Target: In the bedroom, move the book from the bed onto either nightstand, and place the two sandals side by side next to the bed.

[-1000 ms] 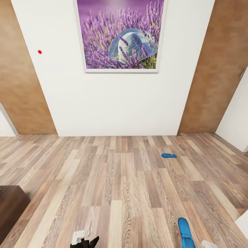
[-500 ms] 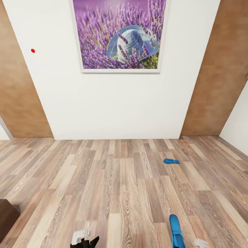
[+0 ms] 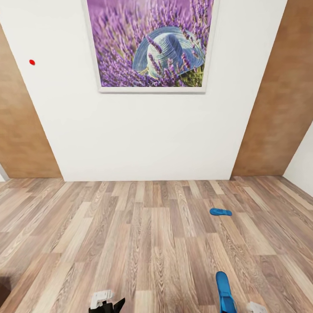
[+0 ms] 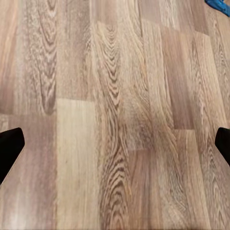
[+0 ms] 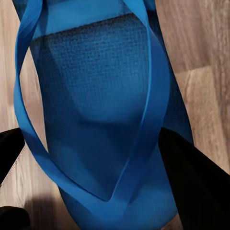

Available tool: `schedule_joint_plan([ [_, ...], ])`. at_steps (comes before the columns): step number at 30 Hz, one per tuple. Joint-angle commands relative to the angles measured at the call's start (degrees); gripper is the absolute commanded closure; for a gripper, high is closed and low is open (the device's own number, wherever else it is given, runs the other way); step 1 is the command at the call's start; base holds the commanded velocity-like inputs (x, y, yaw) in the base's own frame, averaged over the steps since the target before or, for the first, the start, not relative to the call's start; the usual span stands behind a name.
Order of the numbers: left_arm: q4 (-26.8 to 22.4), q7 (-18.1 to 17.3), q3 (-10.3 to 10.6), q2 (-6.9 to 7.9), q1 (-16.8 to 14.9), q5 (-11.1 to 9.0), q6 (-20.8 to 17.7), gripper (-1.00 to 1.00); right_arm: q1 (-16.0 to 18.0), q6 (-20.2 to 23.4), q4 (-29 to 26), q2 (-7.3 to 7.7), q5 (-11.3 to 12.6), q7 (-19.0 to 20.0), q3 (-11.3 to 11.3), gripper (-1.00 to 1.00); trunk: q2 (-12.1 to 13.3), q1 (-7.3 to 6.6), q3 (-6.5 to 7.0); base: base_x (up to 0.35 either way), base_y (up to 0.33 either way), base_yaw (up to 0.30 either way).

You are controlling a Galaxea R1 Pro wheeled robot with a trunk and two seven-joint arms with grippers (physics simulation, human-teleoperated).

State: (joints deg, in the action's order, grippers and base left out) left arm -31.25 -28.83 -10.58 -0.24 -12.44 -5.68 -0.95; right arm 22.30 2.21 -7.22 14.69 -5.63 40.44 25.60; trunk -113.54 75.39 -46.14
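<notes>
One bright blue sandal [image 3: 221,211] lies flat on the wood floor, ahead and to the right, a short way from the white wall. The other sandal [image 3: 225,293] hangs at the bottom right of the head view. In the right wrist view this sandal [image 5: 96,96] and its thong straps sit between the dark fingers [image 5: 191,182] of my right gripper [image 5: 96,187], which is shut on it. My left gripper [image 3: 106,303] is low at the bottom left, open over bare floor, with its fingertips [image 4: 9,146] far apart. The book, the bed and the nightstand are out of view.
A white wall [image 3: 143,134] with a framed lavender picture [image 3: 150,43] stands straight ahead, between brown wood panels [image 3: 278,108]. Wood plank floor [image 3: 143,243] stretches from me to the wall. A dark furniture corner [image 3: 2,288] shows at the lower left edge.
The camera has moved towards the wall, so the wall and picture look larger and the lying sandal sits lower in the picture. The dark furniture at the left has almost left the view. The held sandal keeps its place.
</notes>
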Motion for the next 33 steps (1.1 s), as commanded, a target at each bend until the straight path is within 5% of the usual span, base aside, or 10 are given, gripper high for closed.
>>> schedule_joint_plan([
  [1,0.1,-0.4,-0.2,-0.03,0.0,-0.3,-0.1,-1.0,0.0,0.2,-0.1,-0.01,-0.5,0.3,0.6,1.0,0.0,0.03,-0.05,0.329,0.0,0.0],
  [10,0.1,-0.3,1.0,-0.03,0.0,-0.1,0.0,-1.0,0.0,0.2,-0.1,-0.01,-0.5,0.3,0.5,1.0,0.0,0.03,-0.05,0.329,0.0,0.0],
  [11,0.0,-0.3,2.0,-0.03,0.0,-0.1,0.0,-1.0,0.0,0.2,-0.1,-0.01,-0.5,0.3,0.5,1.0,0.0,0.03,-0.05,0.329,0.0,0.0],
  [12,0.0,-0.1,5.5,0.05,0.0,-0.1,0.0,-1.0,0.0,0.2,-0.1,-0.01,-0.5,0.3,0.5,1.0,0.0,0.03,-0.05,0.329,0.0,0.0],
  [15,0.0,3.2,9.0,0.1,0.0,-0.1,0.0,-1.0,0.0,0.2,-0.1,0.03,-0.5,0.3,0.6,1.0,0.0,0.03,-0.05,0.329,0.0,0.0],
  [33,0.0,5.7,9.6,-0.01,0.0,-0.2,0.1,-1.0,0.0,0.2,-0.1,0.06,-0.4,0.3,0.6,1.0,0.0,0.03,-0.05,0.329,0.0,0.0],
])
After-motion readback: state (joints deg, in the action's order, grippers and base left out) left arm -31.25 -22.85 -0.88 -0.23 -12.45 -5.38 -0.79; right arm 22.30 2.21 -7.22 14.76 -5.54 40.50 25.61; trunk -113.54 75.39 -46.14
